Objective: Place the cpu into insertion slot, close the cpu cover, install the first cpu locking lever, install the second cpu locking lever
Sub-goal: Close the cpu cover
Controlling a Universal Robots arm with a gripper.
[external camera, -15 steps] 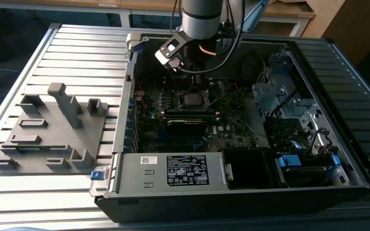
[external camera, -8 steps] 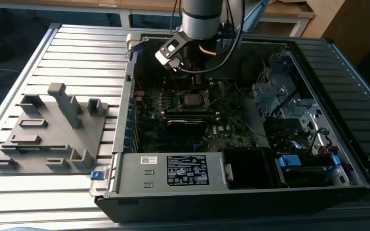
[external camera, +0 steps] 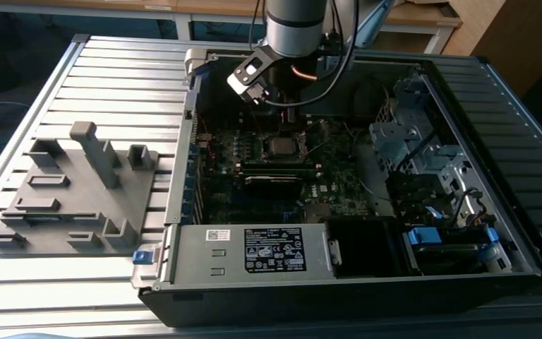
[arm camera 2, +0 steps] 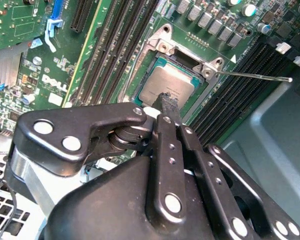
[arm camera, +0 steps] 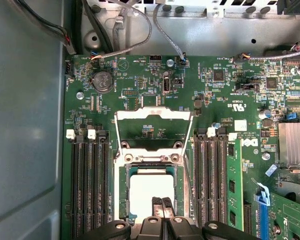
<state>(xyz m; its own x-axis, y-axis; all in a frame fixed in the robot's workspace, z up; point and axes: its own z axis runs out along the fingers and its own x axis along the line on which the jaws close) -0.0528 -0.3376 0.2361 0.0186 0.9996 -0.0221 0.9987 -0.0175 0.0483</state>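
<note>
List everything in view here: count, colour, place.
slotted table: one, silver-grey, under everything.
fixture plate: one, grey, on the table, exterior view's left.
computer case: one, black, open, on the table.
power supply: one, silver-grey, inside the case.
motherboard: one, green, inside the case.
insertion slot: one, dark with metal border, on the motherboard.
cpu: one, silver-grey, lying in the insertion slot.
cpu cover: one, silvery, swung open beside the slot.
locking levers: two, silvery rods, one on each side of the slot.
memory slots: several, black, flanking the slot.
coin cell: one, silver, on the motherboard.
arm: one, grey, above the case.
gripper: one, black, shut, over the cpu.
</note>
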